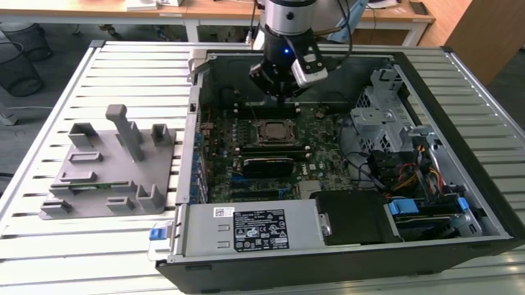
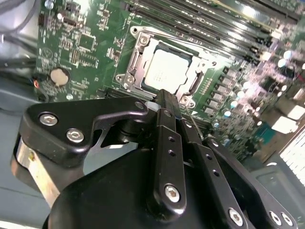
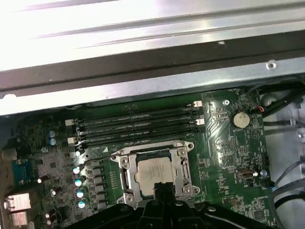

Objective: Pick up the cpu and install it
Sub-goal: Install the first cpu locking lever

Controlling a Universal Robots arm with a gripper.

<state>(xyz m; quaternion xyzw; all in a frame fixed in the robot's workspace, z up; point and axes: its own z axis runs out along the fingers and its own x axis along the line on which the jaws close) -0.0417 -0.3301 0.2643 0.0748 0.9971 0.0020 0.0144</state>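
Reading this as close to done: you've got the cpu lying flat inside the socket frame, silvery top up and square to the frame edges in both wrist views, so pick and place look complete. The gripper hangs above the motherboard, near the socket frame and clear of the chip, not touching it. Its fingers are closed tip to tip with nothing between them, so you're carrying nothing. What I can't confirm for you is whether the frame's retention parts are latched down over the chip or only sitting around it; nothing here settles that, so treat locking as the one open item. The memory slots just beside the socket frame look undisturbed. The grey holder sits outside the case, well apart from the socket frame, and I see no chip on it in the exterior view, which fits the cpu being in the socket.
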